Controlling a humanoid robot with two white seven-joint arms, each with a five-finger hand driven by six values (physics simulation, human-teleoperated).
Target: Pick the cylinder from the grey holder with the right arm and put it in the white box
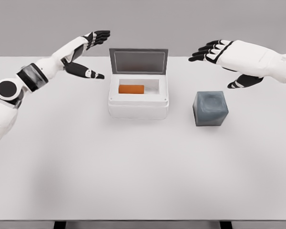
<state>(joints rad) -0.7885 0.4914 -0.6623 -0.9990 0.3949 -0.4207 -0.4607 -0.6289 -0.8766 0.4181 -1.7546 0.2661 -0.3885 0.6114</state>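
Orange cylinder lies in the white box

On the table (133, 176), the grey holder (210, 109) sits right of the white box (138, 104) holding the cylinder (131, 89); beyond, left hand (88, 55) and right hand (224, 55) hover, fingers spread.

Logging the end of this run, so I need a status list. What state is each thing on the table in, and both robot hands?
White box: lid up, open.
Orange cylinder: lying on its side inside the white box.
Grey holder: upright on the table, nothing in it.
Left robot hand: open, holding nothing, left of the box.
Right robot hand: open, holding nothing, above the holder.
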